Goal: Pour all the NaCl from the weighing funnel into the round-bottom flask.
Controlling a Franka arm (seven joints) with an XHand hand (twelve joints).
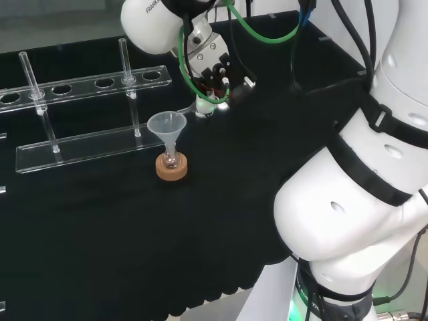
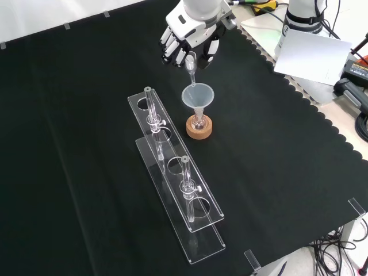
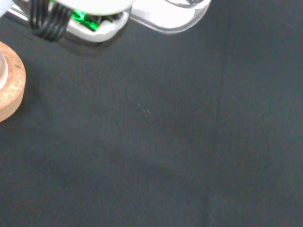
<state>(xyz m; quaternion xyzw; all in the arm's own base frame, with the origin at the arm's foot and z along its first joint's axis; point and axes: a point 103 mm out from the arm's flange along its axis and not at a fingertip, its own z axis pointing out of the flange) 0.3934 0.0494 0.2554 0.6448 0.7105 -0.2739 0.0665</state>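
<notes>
Overhead, from the head view, one small round-bottom flask [image 1: 171,160] sits on one cork ring [image 1: 172,168] near the middle of the black cloth [image 1: 100,227], with one clear funnel [image 1: 166,127] standing in its neck. Behind it is one clear rack [image 1: 83,117] with two upright posts and a row of round holes. The hand [image 1: 212,70] hangs just to the right of the funnel and above it, below the arm's white links [image 1: 361,174]. From the front view, the same single flask [image 2: 199,122], cork ring [image 2: 199,129] and funnel [image 2: 198,96] stand to the right of the rack [image 2: 175,184], which runs away toward the lower right. Above them, the hand [image 2: 190,40] has its fingers curled round one slim clear weighing funnel [image 2: 190,68], which tilts downward so that its narrow end is just above the rim of the funnel on the flask. From the wrist view, part of the cork ring [image 3: 10,90] shows on the cloth [image 3: 165,142], beside a blurred white part of the hand [image 3: 94,4] and a clear glass edge that I cannot identify.
</notes>
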